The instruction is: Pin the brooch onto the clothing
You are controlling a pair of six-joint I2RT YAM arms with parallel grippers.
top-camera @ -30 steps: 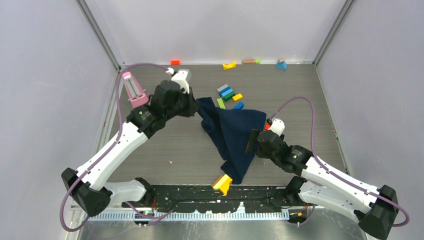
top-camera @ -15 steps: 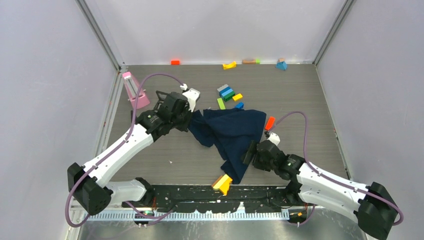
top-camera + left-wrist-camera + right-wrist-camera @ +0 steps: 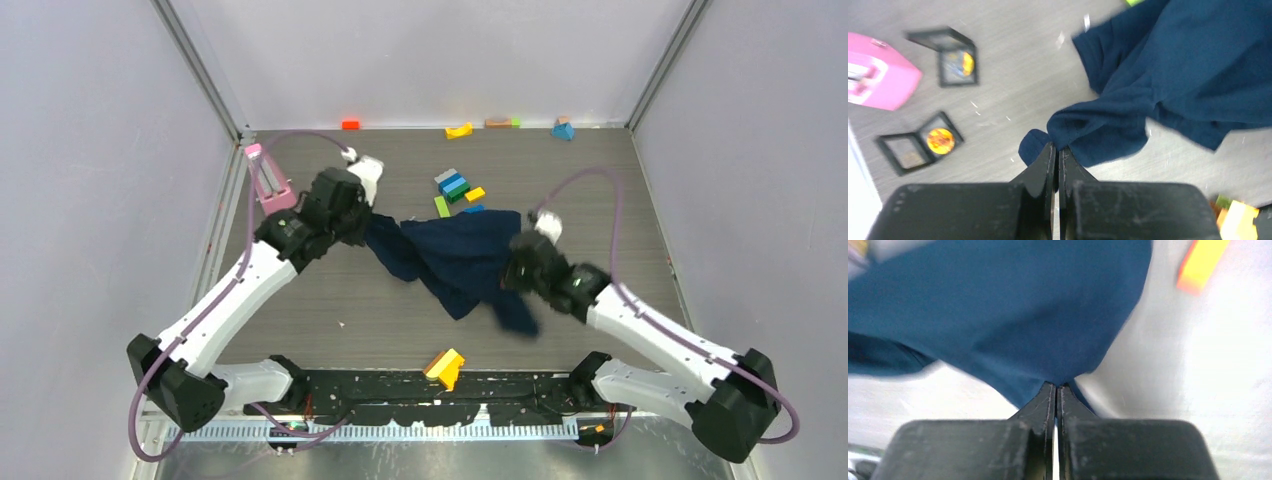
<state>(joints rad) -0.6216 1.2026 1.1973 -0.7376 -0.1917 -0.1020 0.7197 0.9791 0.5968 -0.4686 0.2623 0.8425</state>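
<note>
right fingers swung forward, snapped shut on navy t-shirt edge; left fingers pinch opposite edge, cloth spread between. brooch lies in open case on counter, apart; pinning not begun.

No text, label, brand, number or sign legible in any view. Clothing: plain navy fabric, nothing readable on it. Open black case on counter: too blurred to make out any marking.
</note>
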